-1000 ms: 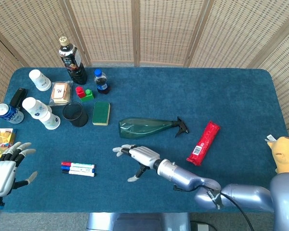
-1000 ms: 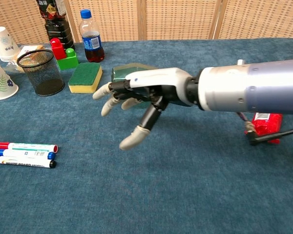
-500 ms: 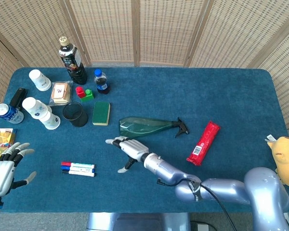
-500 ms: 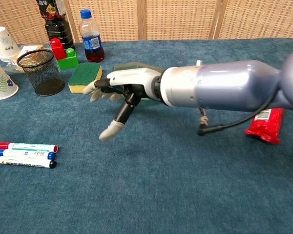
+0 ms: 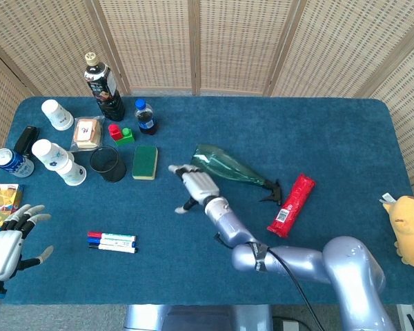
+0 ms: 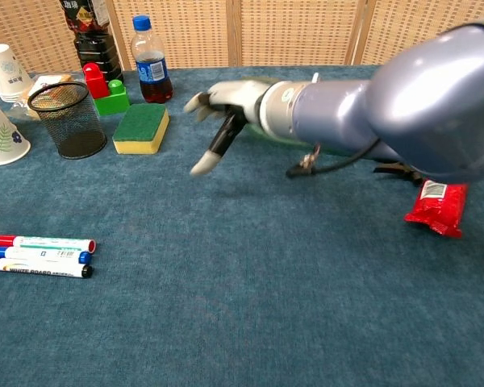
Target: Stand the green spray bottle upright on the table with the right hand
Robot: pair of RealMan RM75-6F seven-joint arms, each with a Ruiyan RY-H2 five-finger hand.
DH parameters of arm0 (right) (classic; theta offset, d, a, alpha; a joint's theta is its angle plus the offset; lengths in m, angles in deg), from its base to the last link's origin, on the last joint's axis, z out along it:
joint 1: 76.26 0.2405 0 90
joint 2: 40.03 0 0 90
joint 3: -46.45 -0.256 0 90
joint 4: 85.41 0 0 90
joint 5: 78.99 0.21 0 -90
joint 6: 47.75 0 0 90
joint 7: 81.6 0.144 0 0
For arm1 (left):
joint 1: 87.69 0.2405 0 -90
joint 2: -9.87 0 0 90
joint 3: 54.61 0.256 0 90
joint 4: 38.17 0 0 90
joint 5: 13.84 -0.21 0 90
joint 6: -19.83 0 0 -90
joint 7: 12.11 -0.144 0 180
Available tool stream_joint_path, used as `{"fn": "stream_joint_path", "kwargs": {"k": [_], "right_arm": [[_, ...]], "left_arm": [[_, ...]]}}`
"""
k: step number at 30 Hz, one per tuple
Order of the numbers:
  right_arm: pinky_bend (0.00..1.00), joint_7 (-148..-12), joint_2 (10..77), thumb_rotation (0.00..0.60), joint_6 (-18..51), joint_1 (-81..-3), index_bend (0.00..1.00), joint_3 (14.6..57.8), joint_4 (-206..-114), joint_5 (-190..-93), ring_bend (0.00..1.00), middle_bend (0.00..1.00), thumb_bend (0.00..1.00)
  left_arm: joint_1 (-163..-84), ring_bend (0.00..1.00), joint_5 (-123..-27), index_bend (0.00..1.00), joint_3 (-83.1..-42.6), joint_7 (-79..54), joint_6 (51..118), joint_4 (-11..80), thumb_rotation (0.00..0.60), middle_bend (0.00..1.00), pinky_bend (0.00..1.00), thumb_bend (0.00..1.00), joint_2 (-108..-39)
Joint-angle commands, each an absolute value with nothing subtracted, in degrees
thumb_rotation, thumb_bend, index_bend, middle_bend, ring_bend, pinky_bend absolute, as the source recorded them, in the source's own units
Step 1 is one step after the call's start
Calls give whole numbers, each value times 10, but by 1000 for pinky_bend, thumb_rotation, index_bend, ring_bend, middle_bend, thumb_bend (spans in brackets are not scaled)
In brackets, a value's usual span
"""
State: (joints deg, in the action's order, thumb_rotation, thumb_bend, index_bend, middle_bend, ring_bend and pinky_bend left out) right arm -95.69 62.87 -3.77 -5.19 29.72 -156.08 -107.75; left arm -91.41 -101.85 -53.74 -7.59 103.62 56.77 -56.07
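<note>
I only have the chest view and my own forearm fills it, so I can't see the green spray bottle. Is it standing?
Observer: No. In the head view the green spray bottle lies on its side, with its black trigger end pointing toward the red packet.
Operator: Where is my right hand relative to it?
Observer: The right hand is at the bottle's base end, on the near side. Its fingers are spread, not wrapped round the body.
Operator: And the left hand?
Observer: The left hand hovers open at the table's near left corner and holds nothing.
</note>
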Motion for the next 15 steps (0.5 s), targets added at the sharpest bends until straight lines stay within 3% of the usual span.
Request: {"fn": "stream_joint_path", "kwargs": {"k": [1,15], "right_arm": [[9,-1012,642,600,-10,-36,0,293,-1505,-1024,0,58,141],[6,-1149,664,600,32,-35,0,287,-1417,-940,0,56,141]], "left_arm": [[-912,129,-1018,270,-537,-75,1038,567,600,197,151,304,-560],[-911,128,-1019,269,-537,-73,1041,565,600,196,148,304,-561]]}}
